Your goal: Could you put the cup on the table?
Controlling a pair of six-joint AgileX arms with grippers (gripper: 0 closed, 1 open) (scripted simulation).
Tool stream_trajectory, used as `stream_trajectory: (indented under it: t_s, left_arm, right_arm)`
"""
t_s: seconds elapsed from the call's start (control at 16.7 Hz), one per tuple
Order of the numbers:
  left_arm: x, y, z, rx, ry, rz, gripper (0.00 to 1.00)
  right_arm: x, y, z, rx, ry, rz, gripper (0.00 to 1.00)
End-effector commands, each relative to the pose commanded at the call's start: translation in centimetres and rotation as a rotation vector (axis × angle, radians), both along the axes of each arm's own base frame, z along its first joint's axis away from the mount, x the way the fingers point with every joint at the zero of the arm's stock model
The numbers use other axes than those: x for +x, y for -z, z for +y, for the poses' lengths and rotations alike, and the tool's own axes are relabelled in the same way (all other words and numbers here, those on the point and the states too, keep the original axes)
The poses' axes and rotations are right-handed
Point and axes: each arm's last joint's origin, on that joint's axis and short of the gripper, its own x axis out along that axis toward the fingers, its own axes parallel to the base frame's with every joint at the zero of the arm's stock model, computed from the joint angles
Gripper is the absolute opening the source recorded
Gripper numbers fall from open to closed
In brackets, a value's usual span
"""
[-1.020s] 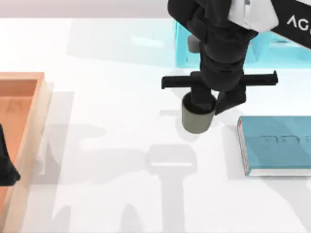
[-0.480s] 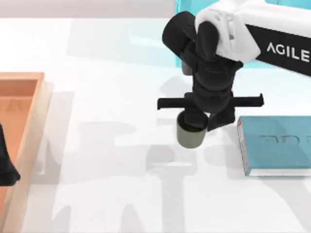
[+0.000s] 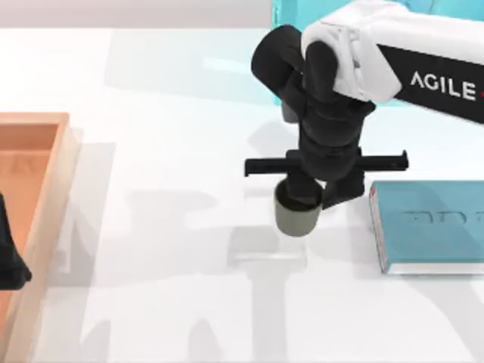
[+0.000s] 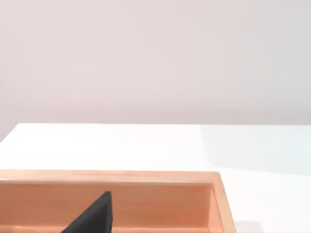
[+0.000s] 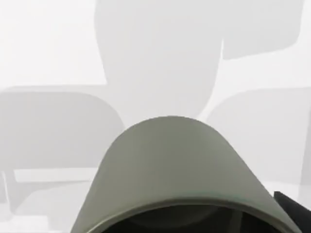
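The small olive-grey cup (image 3: 295,218) hangs upright over the white table (image 3: 174,189), just left of the teal book. My right gripper (image 3: 304,195) comes down from above and is shut on the cup's rim. In the right wrist view the cup (image 5: 172,165) looms close, dark inside, with grey shadows on the table (image 5: 53,43) beneath it. Whether its base touches the surface I cannot tell. My left gripper (image 3: 9,257) sits parked over the wooden tray at the far left.
A teal book (image 3: 431,225) with white page edges lies right of the cup. A wooden tray (image 3: 45,189) lines the left edge, seen also as the tray (image 4: 146,191) in the left wrist view. A light-blue box (image 3: 287,76) stands behind the right arm.
The right arm has carried the cup toward the front and slightly left, lowering it; the last half second shows only a small drop. The left arm stayed put.
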Motion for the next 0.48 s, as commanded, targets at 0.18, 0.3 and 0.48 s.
stream_trajectory:
  t_s: [0.18,0.3,0.48]
  left_arm:
    - [0.0,0.0,0.0,0.0,0.0,0.0,1.0]
    - [0.0,0.0,0.0,0.0,0.0,0.0,1.0]
    - [0.0,0.0,0.0,0.0,0.0,0.0,1.0]
  right_arm:
    - [0.0,0.0,0.0,0.0,0.0,0.0,0.45]
    - [0.0,0.0,0.0,0.0,0.0,0.0,0.6]
    - [0.0,0.0,0.0,0.0,0.0,0.0,0.83]
